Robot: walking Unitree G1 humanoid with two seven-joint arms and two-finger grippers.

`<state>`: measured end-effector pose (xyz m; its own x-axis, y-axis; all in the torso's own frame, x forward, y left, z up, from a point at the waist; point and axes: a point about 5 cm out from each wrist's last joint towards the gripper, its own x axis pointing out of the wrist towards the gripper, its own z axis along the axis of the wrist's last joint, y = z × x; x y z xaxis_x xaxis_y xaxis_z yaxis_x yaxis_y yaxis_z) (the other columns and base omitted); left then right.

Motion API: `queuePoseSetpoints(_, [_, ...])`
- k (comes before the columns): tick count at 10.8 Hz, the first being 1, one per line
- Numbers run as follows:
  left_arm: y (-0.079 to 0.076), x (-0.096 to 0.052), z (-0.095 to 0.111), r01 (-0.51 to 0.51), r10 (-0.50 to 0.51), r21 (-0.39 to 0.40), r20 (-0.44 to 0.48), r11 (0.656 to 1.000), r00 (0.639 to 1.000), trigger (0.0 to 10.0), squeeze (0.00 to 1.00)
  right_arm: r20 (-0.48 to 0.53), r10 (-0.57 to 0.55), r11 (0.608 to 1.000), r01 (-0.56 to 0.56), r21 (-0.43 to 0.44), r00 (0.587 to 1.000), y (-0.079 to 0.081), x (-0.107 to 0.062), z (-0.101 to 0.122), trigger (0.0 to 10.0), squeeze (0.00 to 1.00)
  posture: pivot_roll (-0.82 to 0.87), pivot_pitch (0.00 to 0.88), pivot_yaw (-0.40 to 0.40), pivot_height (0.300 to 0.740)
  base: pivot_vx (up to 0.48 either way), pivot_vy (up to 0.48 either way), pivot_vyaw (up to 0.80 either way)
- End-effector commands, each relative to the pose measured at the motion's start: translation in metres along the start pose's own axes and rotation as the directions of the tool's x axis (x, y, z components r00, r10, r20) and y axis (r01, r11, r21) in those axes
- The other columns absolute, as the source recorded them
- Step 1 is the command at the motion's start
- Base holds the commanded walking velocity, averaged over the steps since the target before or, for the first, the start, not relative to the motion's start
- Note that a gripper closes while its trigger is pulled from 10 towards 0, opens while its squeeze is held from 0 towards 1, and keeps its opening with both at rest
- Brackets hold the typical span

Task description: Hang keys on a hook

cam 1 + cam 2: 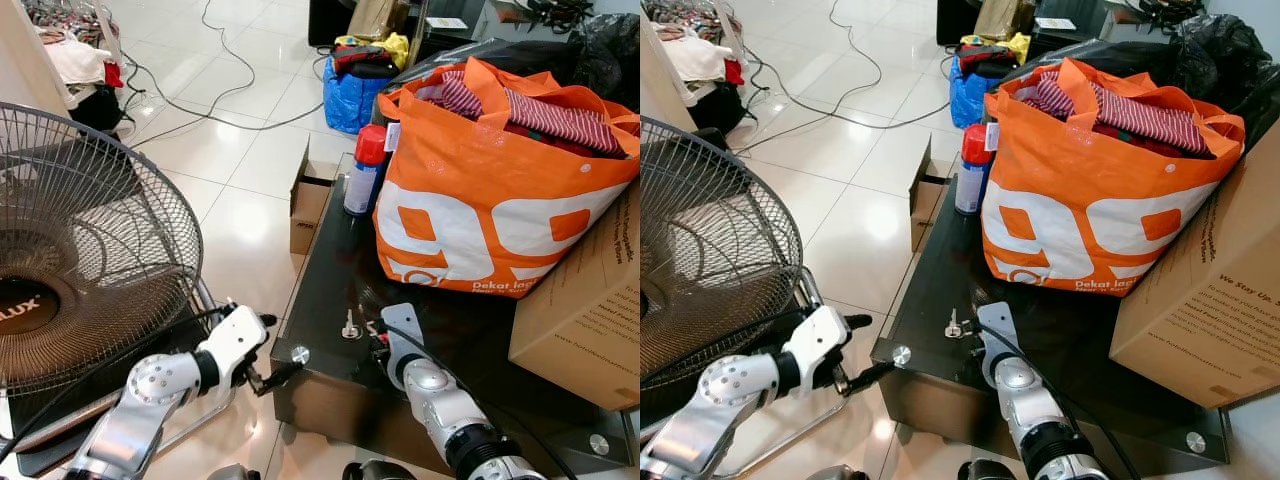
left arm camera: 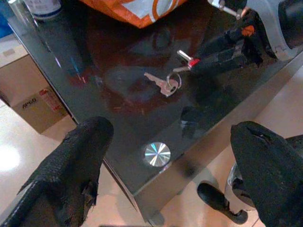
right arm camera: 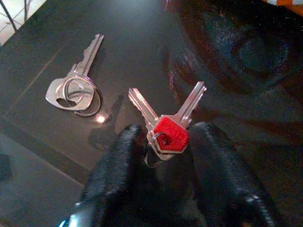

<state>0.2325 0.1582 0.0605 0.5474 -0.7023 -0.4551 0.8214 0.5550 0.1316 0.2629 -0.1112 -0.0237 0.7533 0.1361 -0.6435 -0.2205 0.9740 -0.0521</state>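
The right end effector (image 3: pixel 163 142) is clamped on the red-capped keys (image 3: pixel 169 131) on the counter (image 1: pixel 330 270); the left end effector (image 2: pixel 165 175) hangs apart beside it; next I think it must lift them and find a hook.

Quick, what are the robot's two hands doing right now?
Left tool: open, holding nothing.
Right tool: closed on the red-capped keys.
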Motion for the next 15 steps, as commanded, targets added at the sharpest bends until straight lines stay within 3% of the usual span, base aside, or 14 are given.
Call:
queuePoseSetpoints(1, [-0.001, 0.003, 0.002, 0.017, -0.017, 0.006, 0.006, 1.000, 1.000, 10.0, 0.00, -0.007, -0.017, 1.000, 0.016, -0.011, 1.000, -0.006, 0.001, 0.000, 0.0, 0.00, -0.04, 0.087, -0.066, 0.740, 0.000, 0.000, 0.00])
queuePoseSetpoints(9, [-0.003, 0.007, 0.002, 0.034, -0.034, 0.005, 0.011, 0.999, 0.999, 10.0, 0.00, -0.005, -0.020, 0.999, 0.019, -0.034, 1.000, -0.012, 0.002, 0.003, 0.2, 0.00, -0.04, 0.070, -0.059, 0.740, 0.000, 0.000, 0.00])
queuePoseSetpoints(10, [-0.003, 0.007, 0.003, 0.034, -0.035, 0.006, 0.012, 0.999, 0.999, 10.0, 0.00, 0.005, -0.017, 0.999, 0.017, -0.043, 1.000, -0.011, 0.001, 0.004, 9.5, 0.00, -0.04, 0.070, -0.059, 0.740, 0.000, 0.000, 0.00])
queuePoseSetpoints(11, [-0.003, 0.007, 0.003, 0.035, -0.035, 0.007, 0.013, 0.999, 0.999, 10.0, 0.00, 0.025, -0.009, 1.000, 0.010, -0.028, 1.000, -0.011, 0.001, 0.006, 10.0, 1.00, -0.04, 0.071, -0.058, 0.740, 0.000, 0.000, 0.00])
queuePoseSetpoints(15, [-0.004, 0.008, 0.003, 0.042, -0.043, 0.008, 0.013, 0.999, 0.999, 10.0, 0.00, 0.057, 0.018, 0.999, -0.015, -0.052, 0.998, -0.014, -0.003, 0.010, 10.0, 1.00, -0.04, 0.058, -0.058, 0.740, 0.000, 0.000, 0.00])
